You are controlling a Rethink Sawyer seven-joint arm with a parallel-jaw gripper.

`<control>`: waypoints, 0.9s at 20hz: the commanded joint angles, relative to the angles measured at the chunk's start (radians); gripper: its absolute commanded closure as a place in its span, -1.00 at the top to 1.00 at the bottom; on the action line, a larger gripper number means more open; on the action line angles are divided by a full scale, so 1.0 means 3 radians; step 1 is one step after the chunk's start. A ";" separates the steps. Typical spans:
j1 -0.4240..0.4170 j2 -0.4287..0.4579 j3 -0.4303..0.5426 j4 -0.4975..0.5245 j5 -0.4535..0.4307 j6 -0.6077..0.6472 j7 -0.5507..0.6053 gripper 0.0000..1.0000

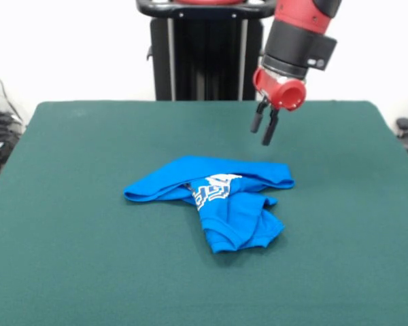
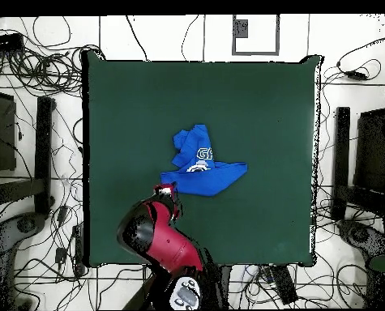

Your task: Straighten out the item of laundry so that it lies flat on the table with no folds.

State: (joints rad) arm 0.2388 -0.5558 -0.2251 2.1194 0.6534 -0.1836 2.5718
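The item of laundry (image 1: 221,204) is a bright blue garment with white lettering. It lies crumpled and folded over itself near the middle of the dark green table (image 1: 81,251). It also shows in the overhead view (image 2: 203,172) on the table (image 2: 260,97). My gripper (image 1: 261,136) hangs above the table just behind the garment's right end. It holds nothing, and its two fingers are close together. In the overhead view the gripper (image 2: 165,191) is at the garment's lower left corner.
The robot's black pedestal (image 1: 197,54) stands behind the table's far edge. In the overhead view, cables (image 2: 33,89) and dark equipment lie on the floor around the table, and the red arm (image 2: 159,239) reaches over the table's bottom edge.
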 commanded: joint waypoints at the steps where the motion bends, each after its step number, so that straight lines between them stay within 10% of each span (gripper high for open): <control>1: 0.0079 0.0151 0.0347 -0.0286 0.0284 -0.0008 0.0746 1.00; 18: 0.0531 0.0240 -0.0143 -0.0577 0.0747 0.0566 0.0484 1.00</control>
State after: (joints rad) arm 0.3495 -0.5169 -0.2668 2.0684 0.7802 -0.1645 2.5718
